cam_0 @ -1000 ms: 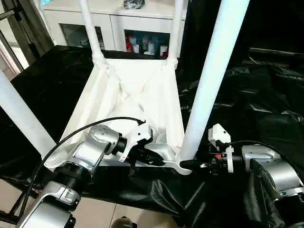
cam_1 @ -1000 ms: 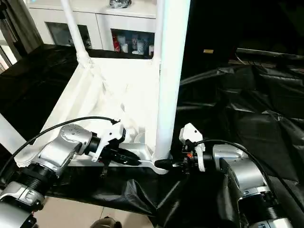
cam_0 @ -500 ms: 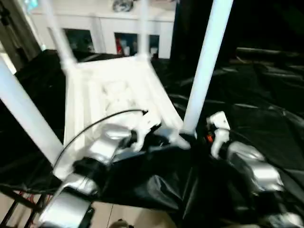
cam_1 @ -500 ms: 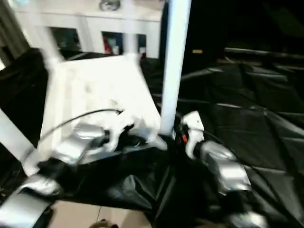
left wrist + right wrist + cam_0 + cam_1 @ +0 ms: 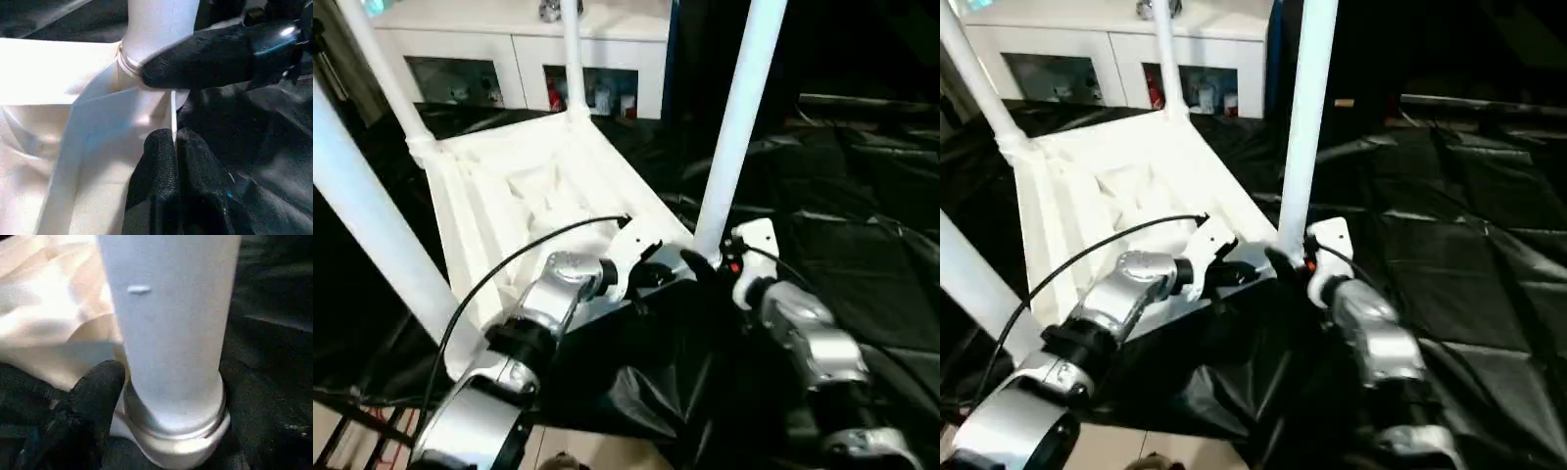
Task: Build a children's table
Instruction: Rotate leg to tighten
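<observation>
The children's table lies upside down: its white tabletop (image 5: 538, 186) shows its ribbed underside, and four white legs stand up from its corner sockets. The near right leg (image 5: 734, 127) rises between my arms. My left gripper (image 5: 654, 275) is shut on the tabletop's thin rim next to that corner, and in the left wrist view its fingertips (image 5: 166, 147) pinch the white edge. My right gripper (image 5: 697, 259) is open at the base of the same leg (image 5: 171, 333). One of its fingers (image 5: 98, 391) lies against the socket collar.
Crumpled black cloth covers the work table (image 5: 862, 196), whose near edge runs under my forearms. A white cabinet (image 5: 519, 49) with glass doors stands behind. The left arm's black cable (image 5: 529, 250) arcs over the tabletop. The near left leg (image 5: 372, 215) rises close beside my left arm.
The tabletop has turned: its near right corner has swung away from me and its far legs have gone left. Both grippers went forward with that corner. The right gripper's jaws have widened.
</observation>
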### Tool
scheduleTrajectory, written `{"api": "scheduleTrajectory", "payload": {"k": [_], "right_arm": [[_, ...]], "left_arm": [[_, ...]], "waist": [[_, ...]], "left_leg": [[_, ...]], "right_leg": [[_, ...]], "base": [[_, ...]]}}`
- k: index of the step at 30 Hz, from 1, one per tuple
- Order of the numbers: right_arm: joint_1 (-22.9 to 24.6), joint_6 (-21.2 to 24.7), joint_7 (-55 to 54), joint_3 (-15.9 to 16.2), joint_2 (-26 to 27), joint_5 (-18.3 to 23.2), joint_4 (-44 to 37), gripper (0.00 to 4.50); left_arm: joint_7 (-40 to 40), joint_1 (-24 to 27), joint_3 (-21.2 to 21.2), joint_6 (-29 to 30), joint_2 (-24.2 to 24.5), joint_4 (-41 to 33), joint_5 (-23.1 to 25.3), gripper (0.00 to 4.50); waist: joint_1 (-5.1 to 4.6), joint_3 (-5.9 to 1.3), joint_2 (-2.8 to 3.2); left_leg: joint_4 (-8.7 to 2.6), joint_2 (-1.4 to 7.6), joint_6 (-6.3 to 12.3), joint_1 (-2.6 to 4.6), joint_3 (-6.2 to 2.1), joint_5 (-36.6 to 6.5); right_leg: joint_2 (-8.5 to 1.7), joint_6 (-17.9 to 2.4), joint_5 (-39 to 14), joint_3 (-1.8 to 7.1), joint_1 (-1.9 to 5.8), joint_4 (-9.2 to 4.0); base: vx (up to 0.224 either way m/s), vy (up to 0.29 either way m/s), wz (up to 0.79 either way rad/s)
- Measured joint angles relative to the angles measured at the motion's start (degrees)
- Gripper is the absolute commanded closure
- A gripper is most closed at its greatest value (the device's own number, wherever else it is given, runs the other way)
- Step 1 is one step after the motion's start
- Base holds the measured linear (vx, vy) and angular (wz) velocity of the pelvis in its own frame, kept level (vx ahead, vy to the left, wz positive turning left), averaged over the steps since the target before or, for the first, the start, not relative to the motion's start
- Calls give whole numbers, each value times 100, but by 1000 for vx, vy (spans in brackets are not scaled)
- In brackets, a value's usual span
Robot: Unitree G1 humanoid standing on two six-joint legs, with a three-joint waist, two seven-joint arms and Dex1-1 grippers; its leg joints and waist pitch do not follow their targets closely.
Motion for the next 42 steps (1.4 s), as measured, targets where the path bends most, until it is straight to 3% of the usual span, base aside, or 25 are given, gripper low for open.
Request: {"api": "scheduleTrajectory", "payload": {"k": [5,11,15,20,29,38,40,42], "right_arm": [[137,-9,1052,231,-571,22,-241,108],[332,52,2276,569,-1173,216,-627,108],[353,57,2766,802,-1322,248,-828,108],[390,148,3037,857,-1337,309,-934,108],[392,298,3252,912,-1399,448,-962,186],[523,315,3057,851,-1279,440,-1066,198],[534,289,2545,718,-1004,372,-928,198],[474,298,1856,535,-667,282,-754,199]], "left_arm": [[-647,198,-85,-50,261,-288,-121,450],[-1600,433,-309,-118,667,-700,-245,450],[-2084,526,-464,-78,897,-964,-305,450],[-2342,584,-533,-39,1074,-1128,-350,450],[-2498,649,-597,-16,1150,-1259,-374,450],[-2426,669,-597,31,1130,-1249,-405,450],[-2093,662,-462,63,1032,-1154,-356,450],[-1668,626,-342,62,871,-989,-274,450]], "waist": [[51,6,1],[190,8,3],[238,8,4],[285,8,4],[300,9,3],[302,8,3],[274,8,2],[181,6,0]], "left_leg": [[-2,2,1,-3,0,0],[5,3,2,-6,0,-1],[7,4,2,-4,0,-1],[8,4,2,-4,0,-1],[8,4,2,-4,0,-1],[8,4,1,-3,0,-1],[16,5,-1,6,0,1],[15,4,-3,21,0,2]], "right_leg": [[0,3,-3,-4,-1,1],[-1,3,-2,-4,1,1],[-1,2,-2,-4,1,5],[-1,2,-2,-2,0,7],[-1,2,-3,-3,-1,8],[-1,2,-3,-3,0,9],[0,-3,1,-1,1,18],[0,9,-4,0,7,18]], "base": [[0,0,0],[0,0,0],[0,0,0],[0,0,0],[0,0,0],[0,0,0],[0,0,0],[0,0,0]]}}
